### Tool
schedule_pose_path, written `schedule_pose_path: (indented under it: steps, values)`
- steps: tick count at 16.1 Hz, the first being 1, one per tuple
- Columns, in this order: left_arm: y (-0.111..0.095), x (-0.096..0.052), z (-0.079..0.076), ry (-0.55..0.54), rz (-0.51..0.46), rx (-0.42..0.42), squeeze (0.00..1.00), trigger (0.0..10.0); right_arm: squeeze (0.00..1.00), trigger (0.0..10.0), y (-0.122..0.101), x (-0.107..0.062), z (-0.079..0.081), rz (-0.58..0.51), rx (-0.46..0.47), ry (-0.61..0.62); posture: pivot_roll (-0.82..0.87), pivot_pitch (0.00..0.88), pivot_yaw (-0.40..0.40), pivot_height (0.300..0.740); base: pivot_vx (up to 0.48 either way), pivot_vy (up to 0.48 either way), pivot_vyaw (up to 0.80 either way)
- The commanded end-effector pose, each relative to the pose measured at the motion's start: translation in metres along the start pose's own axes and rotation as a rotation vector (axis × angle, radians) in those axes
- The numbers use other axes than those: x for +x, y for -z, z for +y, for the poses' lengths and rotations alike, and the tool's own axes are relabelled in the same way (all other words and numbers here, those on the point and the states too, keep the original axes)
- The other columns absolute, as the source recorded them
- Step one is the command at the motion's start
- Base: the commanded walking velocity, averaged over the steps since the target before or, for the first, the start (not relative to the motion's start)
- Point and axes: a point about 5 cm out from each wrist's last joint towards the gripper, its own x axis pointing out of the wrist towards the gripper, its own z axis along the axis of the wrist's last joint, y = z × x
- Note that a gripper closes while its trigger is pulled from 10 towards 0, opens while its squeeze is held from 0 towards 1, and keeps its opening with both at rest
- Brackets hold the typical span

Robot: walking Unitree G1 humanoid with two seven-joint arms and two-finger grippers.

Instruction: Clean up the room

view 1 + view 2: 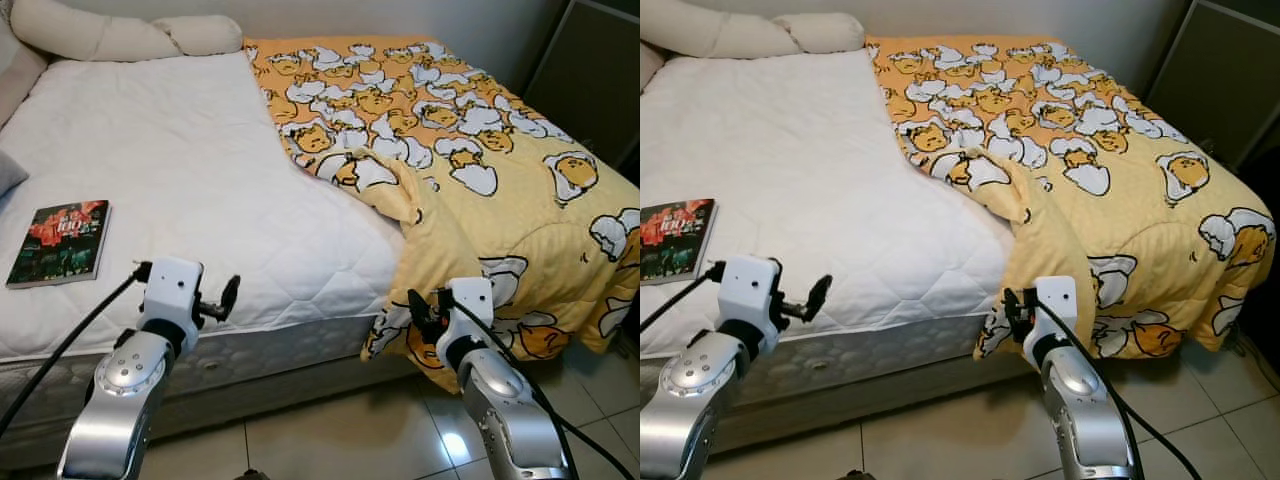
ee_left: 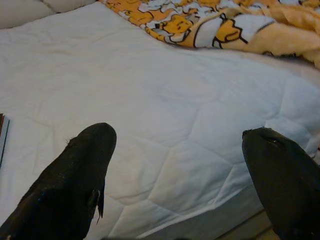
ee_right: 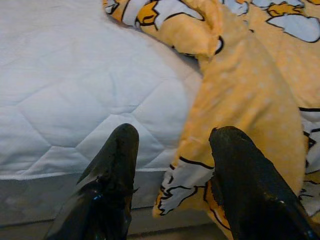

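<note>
Both grippers, left (image 1: 222, 300) and right (image 1: 425, 312), are held spread and empty near the bed (image 1: 180, 180); the blanket (image 1: 470, 170) is left crumpled, the book (image 1: 60, 243) uncollected.

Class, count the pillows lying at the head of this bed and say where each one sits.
4: a large cream pillow at the head's left corner, a smaller pillow beside it, touching the yellow blanket, and two more at the left edge, a cream one and a grey one below it. Others may lie beyond the frame.

My black fingers (image 2: 75, 175) and silver arms (image 1: 120, 400) face a white quilted mattress (image 1: 180, 170), a yellow-orange blanket (image 1: 500, 180) printed with white-and-yellow egg cartoons, cream pillows (image 1: 110, 35), a dark red-and-green book (image 1: 60, 243) and pale glossy floor tiles (image 1: 330, 440)
</note>
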Motion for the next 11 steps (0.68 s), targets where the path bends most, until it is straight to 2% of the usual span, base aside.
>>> schedule_pose_path:
  steps: [1, 5, 7, 11]
  values:
    - [0.0038, -0.0001, -0.0034, 0.015, 0.009, 0.017, 0.0, 10.0, 0.0, 10.0, 0.0034, -0.0012, -0.0037, 0.001, -0.016, 0.021, -0.06, 0.0, -0.015, 0.74, 0.255, 0.0, 0.0]
    - [0.006, -0.0005, -0.0061, 0.024, 0.013, 0.014, 0.0, 10.0, 0.0, 10.0, 0.0062, -0.0016, -0.0029, 0.001, -0.037, 0.021, -0.06, 0.0, -0.01, 0.74, 0.273, 0.0, 0.0]
    - [0.0046, -0.0003, -0.0047, 0.022, -0.002, -0.001, 0.0, 10.0, 0.0, 10.0, 0.0069, -0.0007, -0.002, 0.002, -0.041, 0.023, -0.06, 0.0, -0.006, 0.74, 0.306, 0.0, -0.8]
    - [0.006, 0.0006, -0.0043, 0.022, 0.008, 0.022, 0.0, 10.0, 0.0, 10.0, 0.0048, 0.0013, 0.0009, -0.018, -0.065, 0.0, -0.06, 0.0, -0.005, 0.74, 0.321, 0.0, 0.0]
